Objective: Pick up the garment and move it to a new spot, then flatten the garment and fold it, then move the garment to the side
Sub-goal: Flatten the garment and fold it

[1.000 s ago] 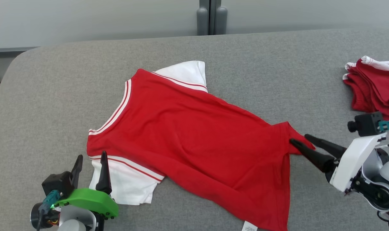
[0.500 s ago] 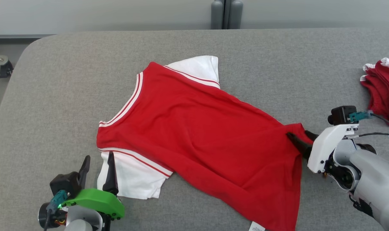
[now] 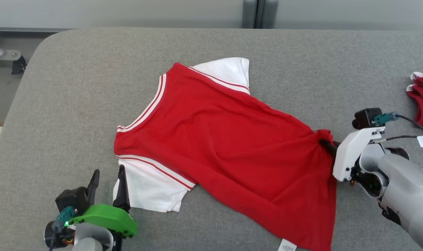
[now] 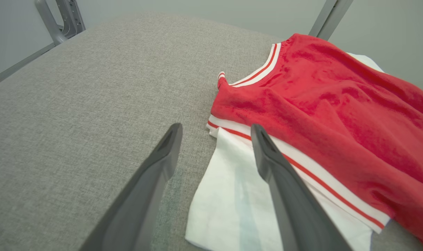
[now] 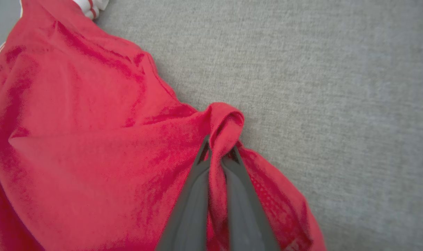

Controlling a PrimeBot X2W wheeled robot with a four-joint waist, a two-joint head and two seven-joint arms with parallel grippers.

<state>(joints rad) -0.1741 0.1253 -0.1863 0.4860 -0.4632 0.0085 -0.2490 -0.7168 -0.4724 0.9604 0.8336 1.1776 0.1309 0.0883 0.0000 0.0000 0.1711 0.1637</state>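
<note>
Wide apart a second ago, now pinched with the right gripper (image 5: 219, 149) on the bunched hem corner of the red garment (image 3: 225, 146), lying spread at the middle of the grey fabric table (image 3: 75, 87), left gripper (image 4: 216, 130) gaping and empty beside its white sleeve (image 4: 229, 195), pale wall (image 3: 127, 12) behind.

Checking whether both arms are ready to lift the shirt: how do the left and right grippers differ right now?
The left gripper stands open; the right gripper is shut on the red shirt. The left gripper is poised over the white sleeve edge, holding nothing; the right gripper pinches a bunched hem corner. The left gripper sits on a green mount, the right gripper on a white mount. Both have long dark fingers.
</note>
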